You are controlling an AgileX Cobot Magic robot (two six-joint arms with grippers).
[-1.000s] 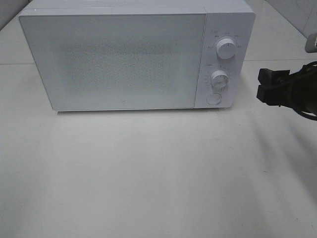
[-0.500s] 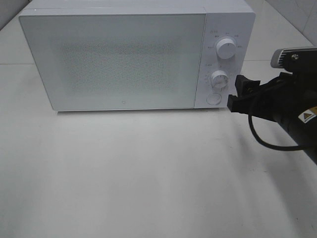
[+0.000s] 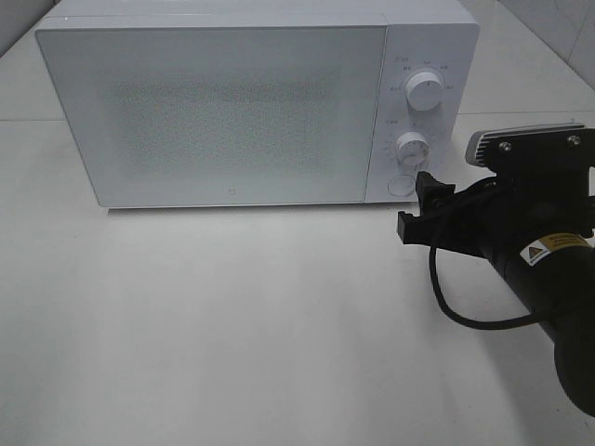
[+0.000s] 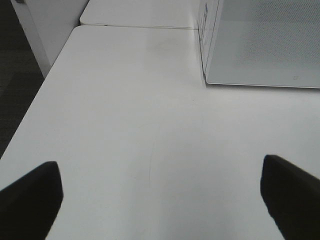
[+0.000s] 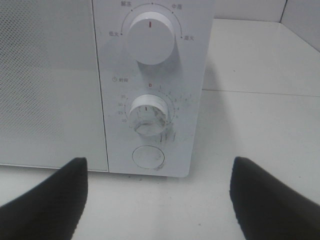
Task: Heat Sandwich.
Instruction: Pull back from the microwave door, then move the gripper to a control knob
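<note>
White boxy microwave, door shut, sits toward the white worktop's back edge; can't see inside. Black right gripper gapes empty by its round button; left gripper likewise.

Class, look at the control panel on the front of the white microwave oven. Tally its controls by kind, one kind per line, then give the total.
White round rotary knobs: 2
White round push button: 1
Total: 3
</note>
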